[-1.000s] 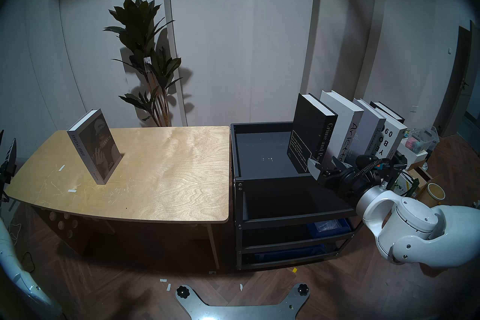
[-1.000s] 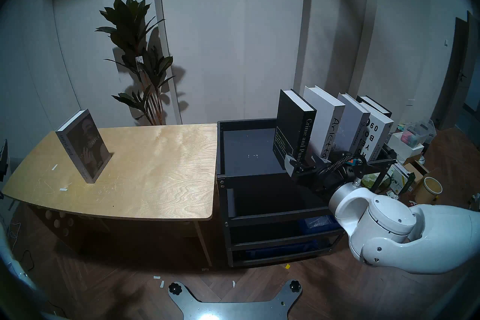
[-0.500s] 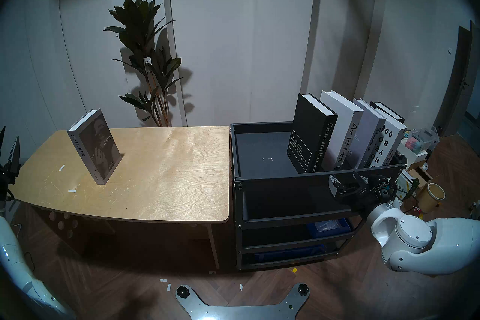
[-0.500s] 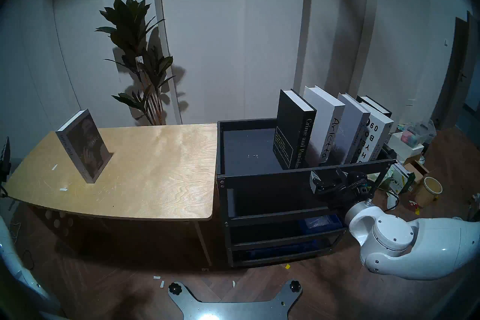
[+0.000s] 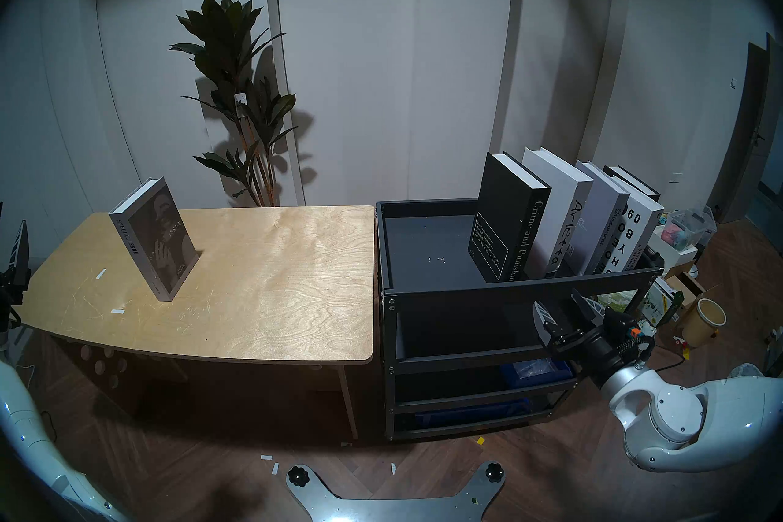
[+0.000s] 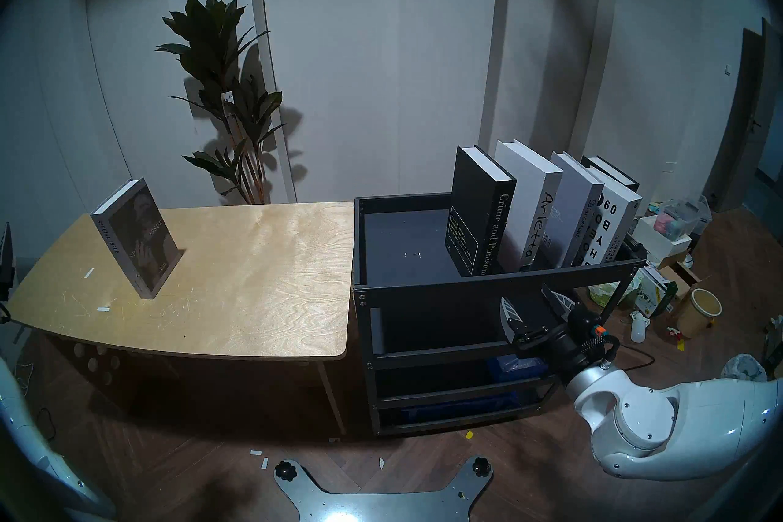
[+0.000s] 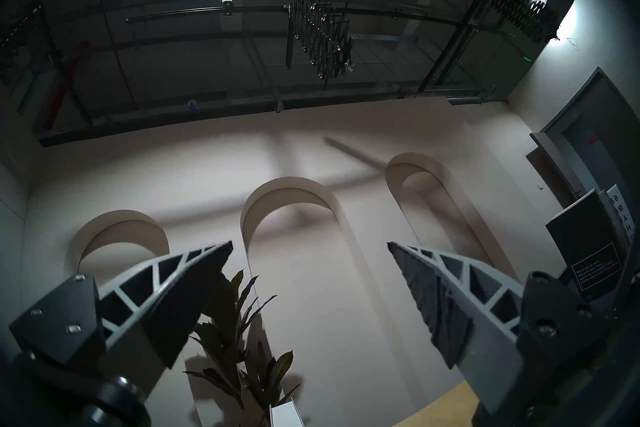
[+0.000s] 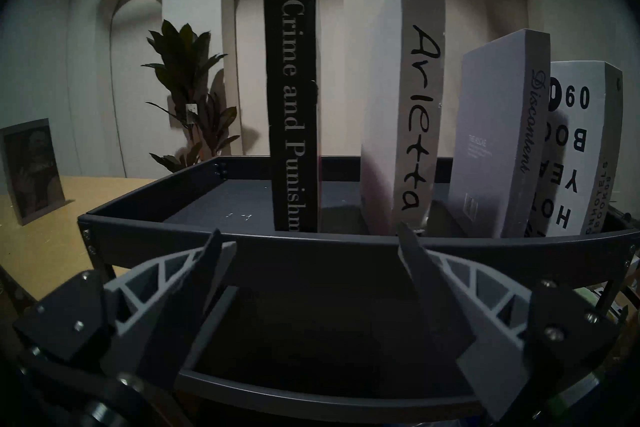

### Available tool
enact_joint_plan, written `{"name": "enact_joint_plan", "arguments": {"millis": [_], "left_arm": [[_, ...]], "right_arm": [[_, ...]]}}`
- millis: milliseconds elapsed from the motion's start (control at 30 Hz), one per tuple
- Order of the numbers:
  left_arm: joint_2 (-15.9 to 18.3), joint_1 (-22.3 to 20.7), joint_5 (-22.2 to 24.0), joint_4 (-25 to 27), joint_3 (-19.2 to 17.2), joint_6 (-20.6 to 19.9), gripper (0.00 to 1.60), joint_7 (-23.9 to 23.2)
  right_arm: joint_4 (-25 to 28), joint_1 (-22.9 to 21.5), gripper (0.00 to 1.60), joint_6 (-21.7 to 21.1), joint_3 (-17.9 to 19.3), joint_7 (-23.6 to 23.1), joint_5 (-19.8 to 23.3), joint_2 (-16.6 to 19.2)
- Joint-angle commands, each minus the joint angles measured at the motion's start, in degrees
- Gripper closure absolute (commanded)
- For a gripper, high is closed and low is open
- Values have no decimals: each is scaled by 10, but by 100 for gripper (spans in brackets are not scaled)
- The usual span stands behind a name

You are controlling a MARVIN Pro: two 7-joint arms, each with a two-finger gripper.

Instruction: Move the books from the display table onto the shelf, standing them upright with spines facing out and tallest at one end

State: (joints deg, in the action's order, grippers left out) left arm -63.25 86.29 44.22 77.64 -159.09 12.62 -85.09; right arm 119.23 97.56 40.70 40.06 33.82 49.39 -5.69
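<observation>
The right gripper (image 5: 559, 307), fingers spread and empty, hangs just below the front rim of the shelf (image 5: 508, 288), where five books (image 5: 567, 212) stand upright, spines out. The left gripper (image 7: 310, 247), equally spread and empty, points up at the wall left of the shelf. One SPECIAL ISSUE book (image 5: 154, 239) stands on the display table (image 5: 275, 284) left of the shelf.

Crime and Punishment book (image 5: 515, 218): spine title cut short by the shelf (image 5: 521, 284) front rim. Fifth, black book (image 5: 633, 181): largely hidden behind the white lettered book (image 5: 635, 237); spine unseen. Left gripper (image 5: 15, 254): cropped by the head view's left edge. Blue bins (image 5: 536, 368) on lower tiers: contents lost in shadow. Small cover text on the SPECIAL ISSUE book (image 5: 159, 239): illegible.
</observation>
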Motion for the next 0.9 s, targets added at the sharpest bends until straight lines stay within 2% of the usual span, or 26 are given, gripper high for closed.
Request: {"name": "enact_joint_plan", "arguments": {"millis": [0,167,200,333,400,467,567,867], "left_arm": [[-25,11,5,50,-6,-10,0,3],[-43,19,2,74,-5,-22,0,11],[-51,24,-3,86,-2,-33,0,19],[-55,41,-30,93,9,-40,0,29],[-56,43,-36,95,10,-37,0,32],[-55,54,-66,98,17,-32,0,36],[-50,57,-86,92,21,-26,0,36],[-33,52,-126,78,24,-18,0,51]], "right_arm": [[-20,18,0,72,-2,-5,-68,0],[-31,25,0,97,-7,-3,-102,0],[-39,31,0,122,-9,-1,-119,0],[-47,38,0,141,-7,10,-147,0],[-48,40,0,143,-6,14,-154,0],[-52,47,0,143,-3,30,-178,0],[-52,52,0,143,0,45,-196,0],[-52,65,0,143,6,89,-242,-1]]}}
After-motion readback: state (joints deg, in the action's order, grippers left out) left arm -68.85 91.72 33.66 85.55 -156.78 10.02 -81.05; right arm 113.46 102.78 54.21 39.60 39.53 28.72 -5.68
